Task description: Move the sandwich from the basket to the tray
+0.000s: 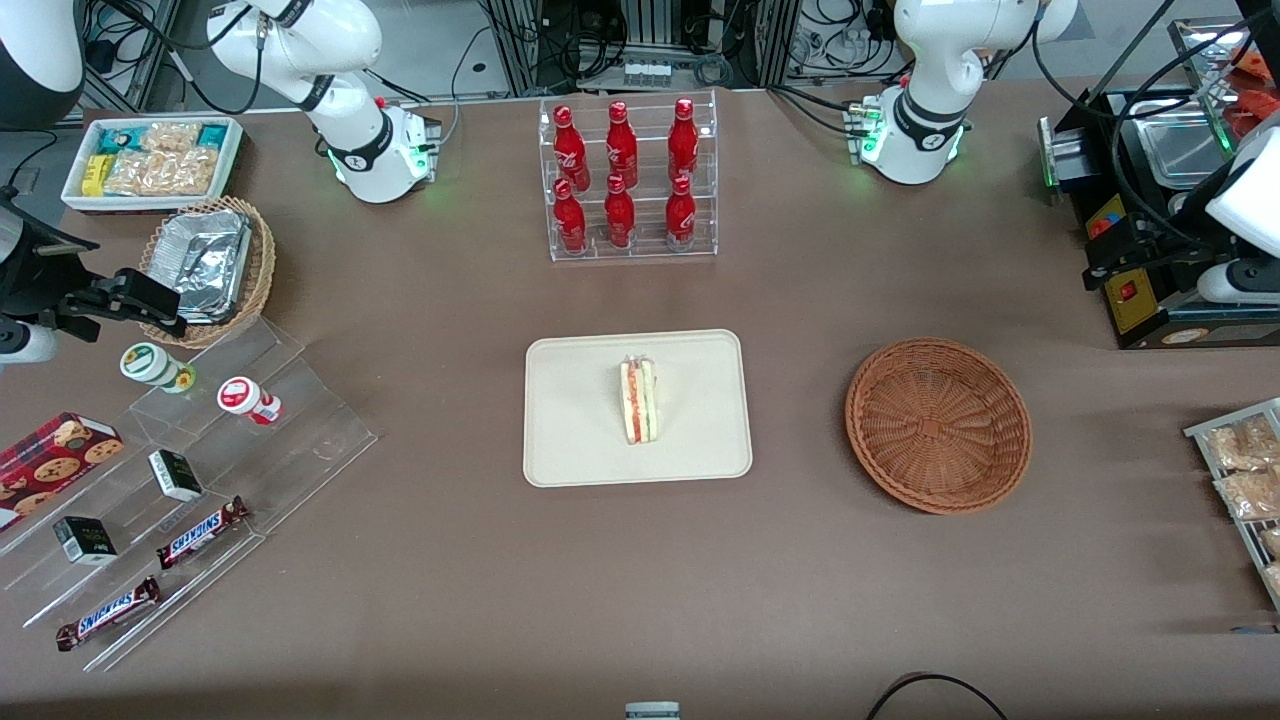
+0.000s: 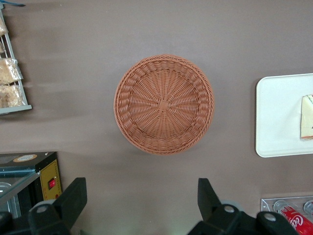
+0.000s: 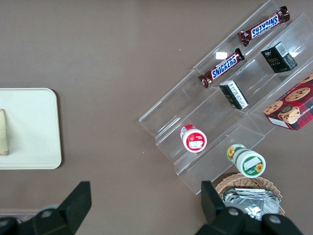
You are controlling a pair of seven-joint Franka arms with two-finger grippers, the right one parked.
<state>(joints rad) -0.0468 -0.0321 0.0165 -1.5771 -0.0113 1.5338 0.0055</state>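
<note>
The sandwich (image 1: 638, 401) lies in the middle of the cream tray (image 1: 570, 410) at the table's centre. The reddish-brown wicker basket (image 1: 938, 425) sits beside the tray, toward the working arm's end, and is empty. My left gripper (image 1: 1110, 258) hangs high above the table, farther from the front camera than the basket and off toward the working arm's end. In the left wrist view the gripper (image 2: 142, 186) is open and empty, with the basket (image 2: 164, 104) well below it; the tray (image 2: 279, 117) and part of the sandwich (image 2: 307, 117) show at the edge.
A clear rack of red bottles (image 1: 627, 180) stands farther from the front camera than the tray. A black machine (image 1: 1150, 200) and a wire rack of snack packets (image 1: 1245, 470) sit at the working arm's end. Clear stepped shelves with candy bars (image 1: 200, 470) stand at the parked arm's end.
</note>
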